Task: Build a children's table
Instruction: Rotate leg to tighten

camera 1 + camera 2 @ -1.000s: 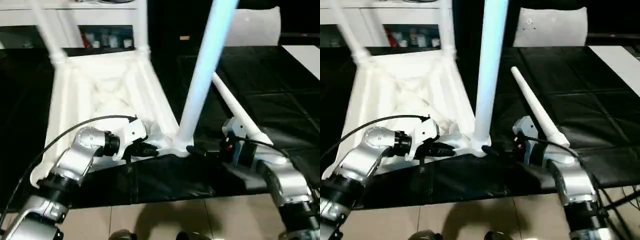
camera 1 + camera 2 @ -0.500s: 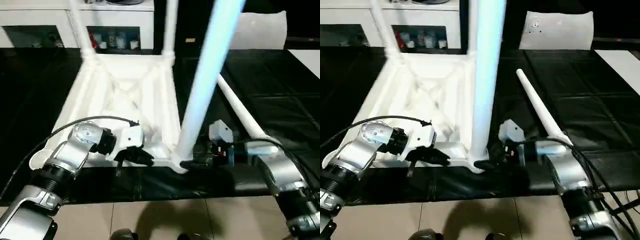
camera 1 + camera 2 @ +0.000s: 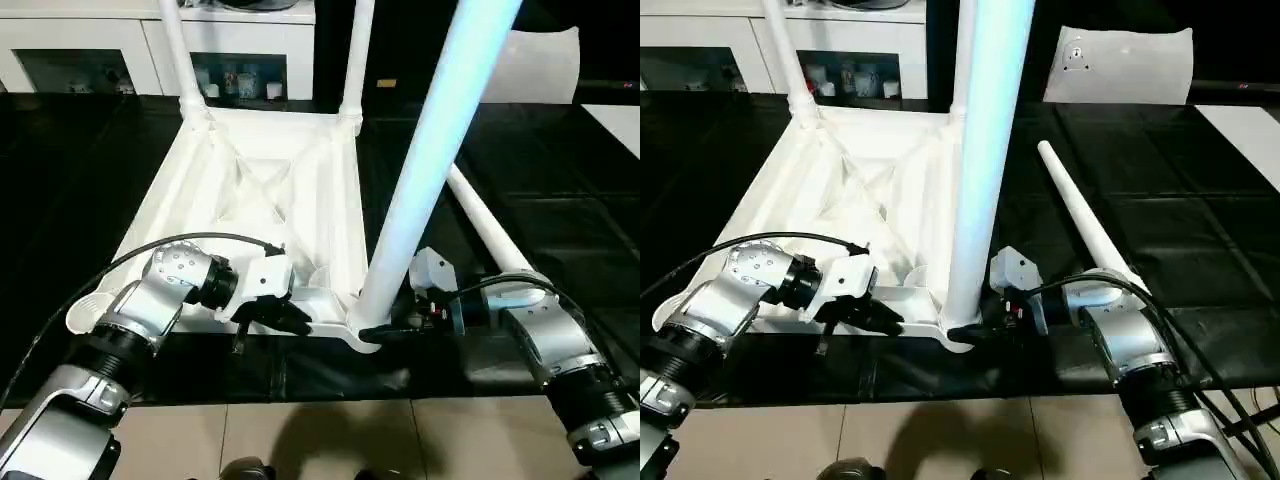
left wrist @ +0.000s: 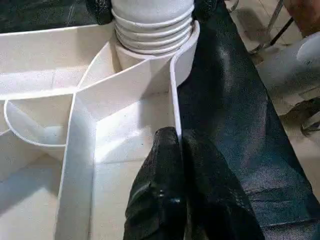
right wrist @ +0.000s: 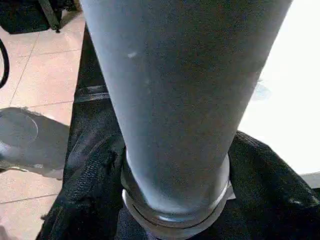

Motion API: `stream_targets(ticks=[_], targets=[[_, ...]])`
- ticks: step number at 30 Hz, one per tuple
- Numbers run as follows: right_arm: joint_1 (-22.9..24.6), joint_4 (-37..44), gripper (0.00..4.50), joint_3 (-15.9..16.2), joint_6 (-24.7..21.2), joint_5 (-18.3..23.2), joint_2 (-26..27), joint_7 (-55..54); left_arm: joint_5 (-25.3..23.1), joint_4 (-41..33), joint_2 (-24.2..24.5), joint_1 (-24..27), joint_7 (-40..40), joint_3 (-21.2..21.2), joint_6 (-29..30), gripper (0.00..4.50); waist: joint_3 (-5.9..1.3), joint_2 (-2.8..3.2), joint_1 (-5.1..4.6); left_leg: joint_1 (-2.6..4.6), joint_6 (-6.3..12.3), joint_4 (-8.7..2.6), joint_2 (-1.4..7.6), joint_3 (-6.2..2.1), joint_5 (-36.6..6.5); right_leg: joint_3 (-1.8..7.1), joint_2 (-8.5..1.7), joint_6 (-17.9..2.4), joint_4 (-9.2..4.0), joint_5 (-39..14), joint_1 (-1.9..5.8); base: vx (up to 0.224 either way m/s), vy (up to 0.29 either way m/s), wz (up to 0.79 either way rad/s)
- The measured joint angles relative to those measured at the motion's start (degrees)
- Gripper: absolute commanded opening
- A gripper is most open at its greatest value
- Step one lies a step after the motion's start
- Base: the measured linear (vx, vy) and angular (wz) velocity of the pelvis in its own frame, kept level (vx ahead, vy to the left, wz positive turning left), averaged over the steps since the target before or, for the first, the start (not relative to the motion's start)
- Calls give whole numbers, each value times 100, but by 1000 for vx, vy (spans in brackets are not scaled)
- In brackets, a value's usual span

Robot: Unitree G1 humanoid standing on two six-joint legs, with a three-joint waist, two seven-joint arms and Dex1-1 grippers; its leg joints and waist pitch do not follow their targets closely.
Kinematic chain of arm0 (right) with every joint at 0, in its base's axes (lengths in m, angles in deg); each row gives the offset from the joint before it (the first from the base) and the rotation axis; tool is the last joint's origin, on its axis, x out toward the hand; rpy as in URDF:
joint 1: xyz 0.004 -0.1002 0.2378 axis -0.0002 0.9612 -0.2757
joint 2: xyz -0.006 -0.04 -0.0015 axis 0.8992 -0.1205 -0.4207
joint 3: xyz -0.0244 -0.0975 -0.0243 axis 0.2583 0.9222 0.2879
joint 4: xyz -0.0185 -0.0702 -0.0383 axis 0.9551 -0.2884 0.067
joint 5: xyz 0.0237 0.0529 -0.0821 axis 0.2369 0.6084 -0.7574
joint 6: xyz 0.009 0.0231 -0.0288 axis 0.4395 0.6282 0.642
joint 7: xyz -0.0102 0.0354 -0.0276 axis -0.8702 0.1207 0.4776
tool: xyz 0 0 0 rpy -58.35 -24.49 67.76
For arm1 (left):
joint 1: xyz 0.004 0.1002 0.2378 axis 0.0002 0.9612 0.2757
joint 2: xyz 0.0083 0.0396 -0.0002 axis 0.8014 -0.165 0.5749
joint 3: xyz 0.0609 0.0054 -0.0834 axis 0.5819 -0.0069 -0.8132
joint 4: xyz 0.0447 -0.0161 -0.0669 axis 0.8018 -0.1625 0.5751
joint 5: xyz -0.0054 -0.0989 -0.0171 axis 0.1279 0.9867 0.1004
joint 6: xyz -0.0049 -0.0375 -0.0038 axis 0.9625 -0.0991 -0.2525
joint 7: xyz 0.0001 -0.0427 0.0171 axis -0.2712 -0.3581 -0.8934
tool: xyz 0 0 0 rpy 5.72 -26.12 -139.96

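Note:
The white table top (image 3: 270, 190) lies upside down on the black surface, ribbed underside up. Two white legs (image 3: 178, 40) (image 3: 358, 50) stand in its far corners. A third leg (image 3: 430, 150) rises from the near right corner socket, and my right gripper (image 3: 385, 328) is shut on its ringed base (image 5: 175, 210), one finger on each side. My left gripper (image 3: 290, 315) is shut on the top's thin near rim (image 4: 174, 100), just beside that socket. The fourth leg (image 3: 485, 225) lies loose on the black surface to the right, behind my right forearm.
A white cabinet with glass doors (image 3: 100, 50) stands at the back. A white cushion-like panel (image 3: 1120, 65) is at the back right, and a flat white board (image 3: 1240, 120) at the right edge. Tiled floor (image 3: 320, 440) begins just past the black surface's near edge.
The whole picture has shifted, so the camera moved. Both grippers keep their holds at the near right corner. My right wrist has come closer in to the leg's base.

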Motion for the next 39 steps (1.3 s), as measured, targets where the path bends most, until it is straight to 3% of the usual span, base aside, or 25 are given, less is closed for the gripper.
stream_targets(ticks=[6,9,13,15,20,24,26,27,30,33,39], targets=[[48,63,266,-33,-317,118,38,-7,43,13,-21,15,3,-30,77,0,-5,-8,7,1,0,0,0,0,0,0,0,0,3,0,1,0,0,0],[299,280,265,-248,-750,239,273,-408,26,-31,-131,33,-242,-138,387,0,-14,-9,9,8,-4,2,1,0,2,0,0,-3,5,2,7,0,0,0],[538,396,262,-621,-1086,204,756,-1586,-78,-146,-392,116,-989,-367,1116,0,-19,-12,-62,46,-69,3,6,-1,7,-4,1,15,-3,0,60,-28,-2,-1],[587,363,262,-923,-1289,115,1246,-2550,-172,-221,-664,188,-1569,-558,1623,0,-22,-4,-183,121,-84,5,16,-4,16,-28,0,29,-27,-8,105,0,0,0],[475,221,261,-1423,-1576,1,1884,-4092,-196,-321,-1391,243,-2635,-732,2373,0,-34,43,-484,110,-89,6,71,-51,19,-197,-7,31,-209,-9,189,0,0,0],[77,62,261,-1743,-1928,-144,2431,-5288,-275,-456,-1925,241,-3574,-964,3006,0,-37,56,-611,103,-88,3,61,-50,18,-253,-55,31,-222,-9,188,0,0,0],[-55,-24,261,-1829,-1947,-207,2546,-5640,-334,-478,-2138,227,-3885,-1044,3138,0,-35,65,-619,98,-87,-7,44,-50,17,-253,-71,32,-213,-7,178,0,0,0],[-103,-64,311,-1849,-1935,-207,2561,-5705,-336,-480,-2171,207,-3950,-1043,3163,0,-36,66,-620,95,-83,-19,36,-50,14,-250,-76,35,-212,2,173,0,0,0],[-110,-48,324,-1854,-1821,-201,2585,-5707,-340,-549,-2144,199,-3948,-1013,3143,0,-41,70,-612,70,-66,-21,24,-50,-9,-236,-84,38,-195,103,143,17,-9,1],[23,140,361,-1843,-1710,-197,2593,-5560,-339,-646,-1945,198,-3792,-884,2961,0,-54,84,-562,-11,-33,-36,29,-51,13,-234,-82,11,-117,72,54,17,-9,1],[551,624,413,-1522,-1503,-169,2267,-4898,-417,-696,-1444,241,-3314,-696,2470,0,-55,84,-473,-12,-63,-46,70,-52,29,-246,-45,-20,-68,31,20,0,0,0]])
